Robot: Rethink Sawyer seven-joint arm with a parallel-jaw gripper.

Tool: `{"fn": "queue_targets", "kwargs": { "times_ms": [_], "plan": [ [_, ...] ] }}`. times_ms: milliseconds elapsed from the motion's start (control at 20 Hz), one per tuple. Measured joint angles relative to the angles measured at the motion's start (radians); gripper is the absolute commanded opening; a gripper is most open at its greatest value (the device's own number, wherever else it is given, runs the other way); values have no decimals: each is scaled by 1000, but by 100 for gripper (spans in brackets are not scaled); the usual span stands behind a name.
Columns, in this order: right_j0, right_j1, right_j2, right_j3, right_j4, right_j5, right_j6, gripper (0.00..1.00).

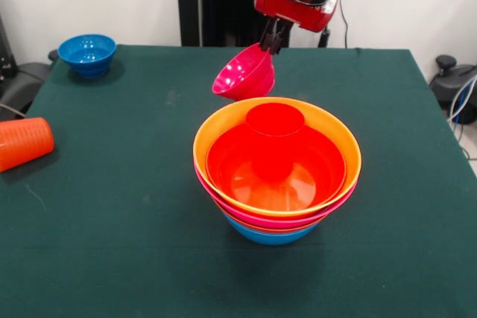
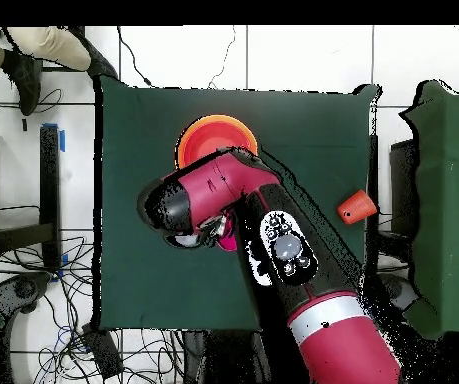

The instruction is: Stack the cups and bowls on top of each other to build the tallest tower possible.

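Observation:
The tower (image 1: 223, 128) stands mid-table: nested large bowls, yellow-orange rim on top, then pink, with blue (image 1: 268, 234) lowest. The red cup (image 1: 275, 121) stands upright at its centre. My gripper (image 1: 267, 44) is shut on the rim of the small magenta bowl (image 1: 243, 74) and holds it tilted in the air, just behind and left of the tower. The orange ribbed cup (image 1: 22, 142) lies on its side at the left edge. The small blue bowl (image 1: 87, 53) sits at the far left corner. In the overhead view the arm covers part of the tower (image 2: 213, 135).
The table has a dark green cloth (image 1: 112, 243). In the overhead view the orange cup (image 2: 356, 207) lies near the table's right edge, and a person's legs (image 2: 43, 45) show at the top left, off the table.

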Motion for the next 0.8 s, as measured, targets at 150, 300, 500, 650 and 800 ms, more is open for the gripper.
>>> {"fn": "queue_targets", "kwargs": {
  "times_ms": [150, 300, 500, 650, 800],
  "plan": [
    [3, 0, 0, -13, 0, 19, 0, 0],
    [7, 1, 0, -32, 0, 42, 0, 0],
    [8, 1, 0, -47, 0, 65, -2, 0],
    [8, -2, 0, -63, 6, 106, -3, 0],
    [7, -10, 0, -68, 14, 135, -3, 0]
  ]
}}
